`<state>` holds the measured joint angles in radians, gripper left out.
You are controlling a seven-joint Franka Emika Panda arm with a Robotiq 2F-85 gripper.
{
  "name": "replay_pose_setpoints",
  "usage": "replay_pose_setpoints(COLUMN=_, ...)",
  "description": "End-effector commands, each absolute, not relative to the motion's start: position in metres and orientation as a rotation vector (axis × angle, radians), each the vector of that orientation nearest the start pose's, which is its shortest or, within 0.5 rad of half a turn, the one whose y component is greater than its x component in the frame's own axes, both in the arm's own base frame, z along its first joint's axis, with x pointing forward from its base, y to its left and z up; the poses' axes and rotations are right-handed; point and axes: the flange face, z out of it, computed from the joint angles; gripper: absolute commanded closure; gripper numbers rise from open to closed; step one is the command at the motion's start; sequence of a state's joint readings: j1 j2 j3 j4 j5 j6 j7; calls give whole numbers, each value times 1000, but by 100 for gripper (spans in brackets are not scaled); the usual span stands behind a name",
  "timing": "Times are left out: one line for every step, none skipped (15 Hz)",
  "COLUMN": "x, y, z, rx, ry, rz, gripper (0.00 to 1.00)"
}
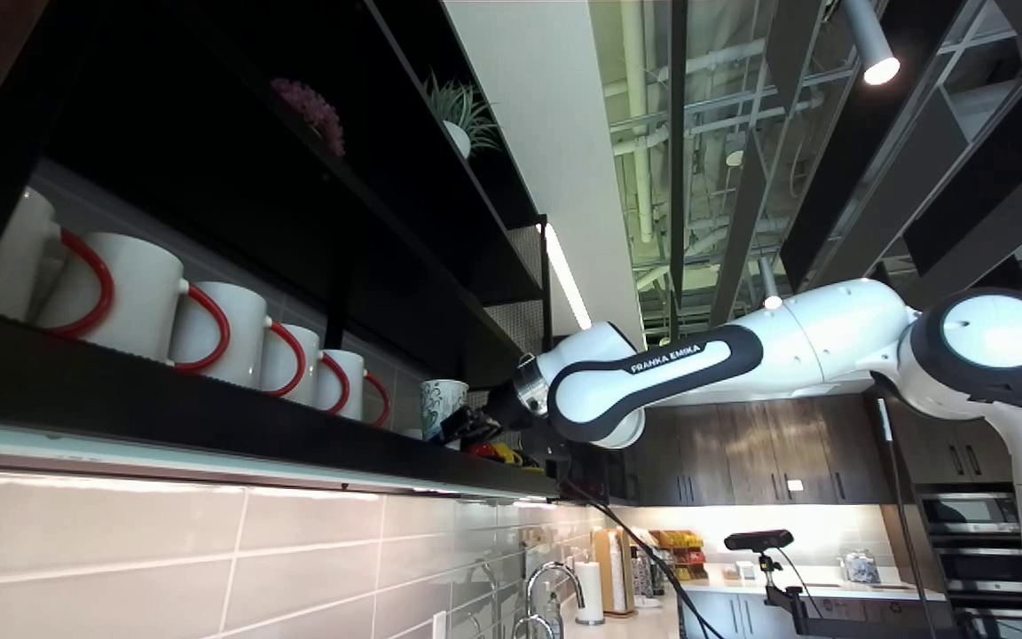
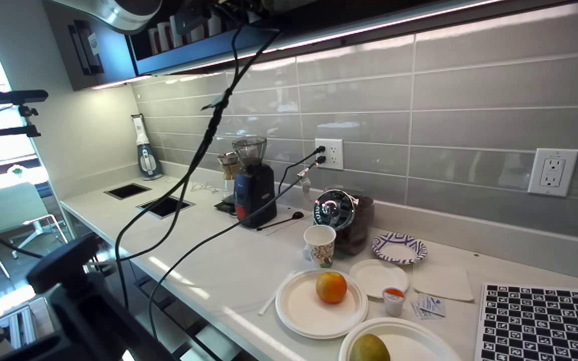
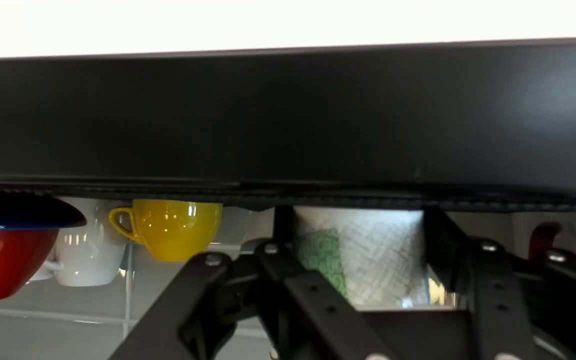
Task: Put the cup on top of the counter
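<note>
Black gripper, foremost in the wrist view: fingers apart, one on either side of the cup, white with green patterning; whether they press on it cannot be told. The cup is upright near the front edge of the shelf, beside the row of red-handled white mugs. Counter, in an exterior view: plate with orange fruit near the front edge.
</note>
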<state>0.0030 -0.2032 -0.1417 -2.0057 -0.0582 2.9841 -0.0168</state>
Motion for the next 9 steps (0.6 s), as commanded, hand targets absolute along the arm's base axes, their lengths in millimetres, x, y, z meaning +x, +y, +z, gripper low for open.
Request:
replay_pose_setpoints(x=525, y=-81, z=697, rx=-2677, ry=130, rz=-1839, gripper=61)
replay_pose_setpoints(x=521, y=-82, z=698, rx=-2681, ry=141, rz=-1839, gripper=61)
replay_pose_setpoints(x=517, y=-81, z=697, rx=-2681, ry=148, rz=-1835, gripper=61)
replay_pose_setpoints(x=514, y=-79, z=697, rx=-2681, ry=153, rz=-1832, gripper=61)
replay_pose_setpoints(x=510, y=-77, z=695, rx=-2680, ry=159, rz=-1824, gripper=61)
replay_pose_setpoints(x=507, y=-74, z=695, rx=-2680, ry=162, rz=-1814, gripper=61)
replay_pose_setpoints(x=501, y=-71, z=693, rx=-2679, ry=160, rz=-1809, gripper=61)
replay_pose_setpoints(x=496, y=-68, z=692, rx=-2678, ry=162, rz=-1806, gripper=61)
replay_pose_setpoints(x=491, y=-65, z=691, rx=-2678, ry=165, rz=-1795, gripper=61)
